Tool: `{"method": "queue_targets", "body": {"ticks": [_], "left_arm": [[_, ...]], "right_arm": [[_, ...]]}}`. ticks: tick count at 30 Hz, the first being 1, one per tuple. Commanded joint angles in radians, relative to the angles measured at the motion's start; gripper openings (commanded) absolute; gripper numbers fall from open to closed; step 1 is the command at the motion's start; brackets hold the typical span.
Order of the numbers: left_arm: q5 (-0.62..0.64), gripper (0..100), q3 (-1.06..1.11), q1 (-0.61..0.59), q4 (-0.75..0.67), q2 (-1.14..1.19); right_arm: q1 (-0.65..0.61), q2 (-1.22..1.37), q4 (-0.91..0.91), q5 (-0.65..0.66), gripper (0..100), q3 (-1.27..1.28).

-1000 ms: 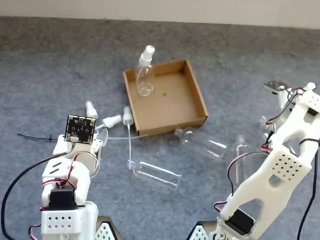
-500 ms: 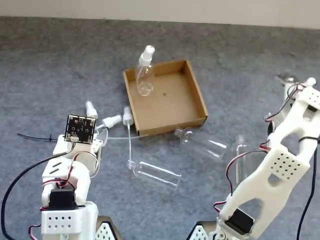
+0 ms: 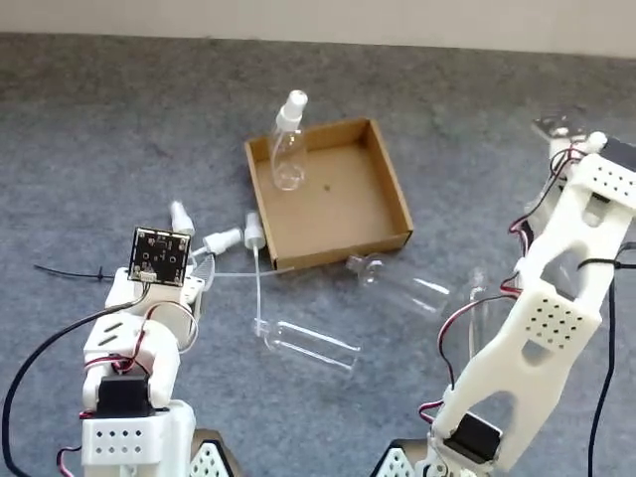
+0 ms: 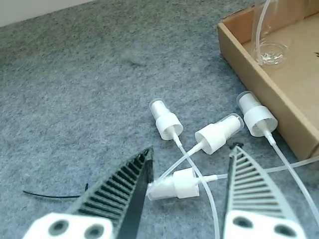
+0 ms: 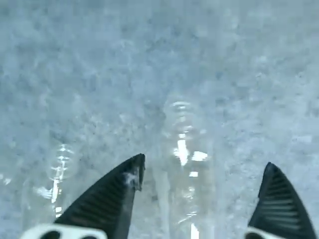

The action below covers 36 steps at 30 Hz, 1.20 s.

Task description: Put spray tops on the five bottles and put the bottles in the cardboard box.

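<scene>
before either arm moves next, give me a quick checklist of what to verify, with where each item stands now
1. Left gripper open: ok, its jaws stand apart on either side of a loose spray top.
2. That spray top free to lift alone: not ok, the tubes of neighbouring tops cross by it.
3. Right gripper open: ok, it is over a clear bottle with no top on.
4. Right gripper's height above that bottle: cannot tell.
5. Cardboard box has room: ok, one topped bottle stands in a corner of it.
</scene>
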Motion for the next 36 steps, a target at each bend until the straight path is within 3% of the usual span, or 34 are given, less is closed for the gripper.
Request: {"method": "queue_targets", "body": {"ticks": [1,7,12,29,36], "left_arm": [[-0.008,22,-0.007,0.013,-0.023,-0.004],[-0.008,22,-0.007,0.013,-0.023,-0.004],[-0.008,22,-0.007,0.013,-0.023,-0.004],[-0.008,22,-0.007,0.010,-0.023,-0.004],[-0.008,22,-0.007,0.008,-0.023,-0.004]], "right_arm": [[-0.008,-0.079,0.019,0.026,31.0,0.051],[-0.007,-0.074,0.015,0.020,30.7,0.081],[-0.015,-0.073,-0.077,0.018,24.2,0.088],[-0.027,-0.071,-0.142,0.018,23.2,0.090],[-0.025,-0.073,-0.133,0.018,2.6,0.084]]}}
